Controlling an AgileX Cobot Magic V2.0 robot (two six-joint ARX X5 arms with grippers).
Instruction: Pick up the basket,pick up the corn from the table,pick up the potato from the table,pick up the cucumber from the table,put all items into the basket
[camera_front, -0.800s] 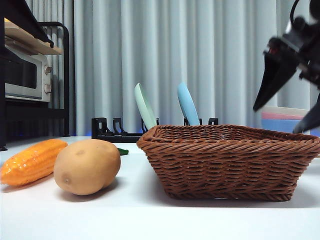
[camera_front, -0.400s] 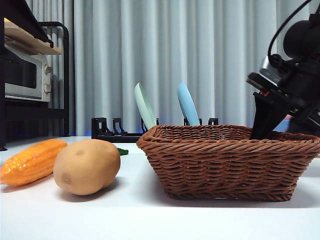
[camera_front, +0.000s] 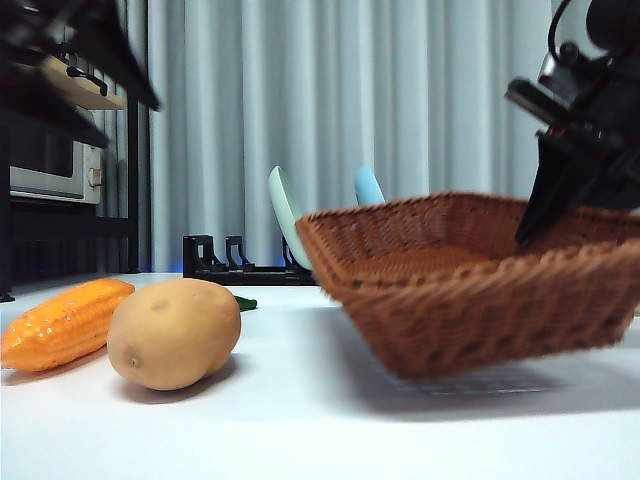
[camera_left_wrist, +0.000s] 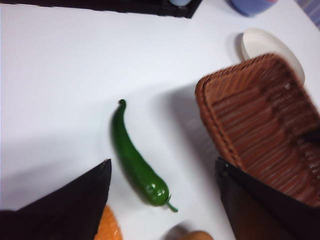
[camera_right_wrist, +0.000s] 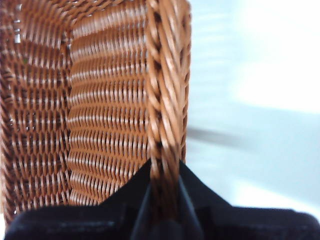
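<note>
The right gripper (camera_right_wrist: 164, 187) has its two black jaws squeezed shut on the braided rim of the basket (camera_front: 470, 290), one jaw inside and one outside. The basket is tipped up in the front view, with the gripped side high and the low side seemingly just off the table (camera_front: 300, 430), though that edge is blurry.

The left gripper (camera_left_wrist: 162, 200) hangs above the table with its jaws wide apart and nothing in them. Under it lies the cucumber (camera_left_wrist: 136, 160), flat on the table, near the basket but not touching.

The potato (camera_front: 173, 333) sits on the table beside the corn (camera_front: 62, 322). Both lie well apart from the basket.

Behind them stands a black dish rack (camera_front: 235, 262) with a pale green plate (camera_front: 284, 208).
</note>
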